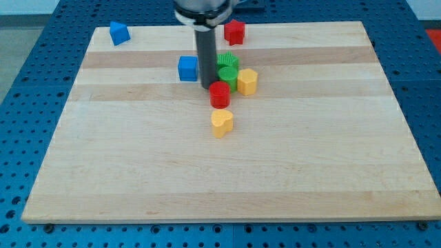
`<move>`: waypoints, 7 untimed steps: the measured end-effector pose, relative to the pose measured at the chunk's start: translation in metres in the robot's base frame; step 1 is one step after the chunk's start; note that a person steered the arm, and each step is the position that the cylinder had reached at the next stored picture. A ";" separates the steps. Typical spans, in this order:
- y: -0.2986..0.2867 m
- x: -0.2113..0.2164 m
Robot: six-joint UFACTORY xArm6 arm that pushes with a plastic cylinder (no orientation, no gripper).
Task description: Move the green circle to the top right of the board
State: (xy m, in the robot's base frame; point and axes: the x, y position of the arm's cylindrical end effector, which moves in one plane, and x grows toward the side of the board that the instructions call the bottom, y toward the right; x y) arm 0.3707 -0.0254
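Note:
The green circle point(227, 76) sits above the board's middle, with a second green block point(228, 61) touching it on the top side. My tip point(209, 85) is just left of the green circle, close to or touching it. A red cylinder point(220, 94) lies right below the tip's right side. A yellow block point(247, 81) touches the green circle on its right. A blue cube point(187, 68) is just left of the rod.
A yellow heart-like block point(222, 122) lies below the red cylinder. A red star-like block point(234, 32) is near the top edge, a blue block point(119, 33) at the top left. The wooden board point(331, 158) rests on a blue pegboard.

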 end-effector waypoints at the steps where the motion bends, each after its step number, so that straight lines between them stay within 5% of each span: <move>1: 0.025 -0.005; 7: 0.178 -0.022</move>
State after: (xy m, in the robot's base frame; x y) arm 0.3482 0.1529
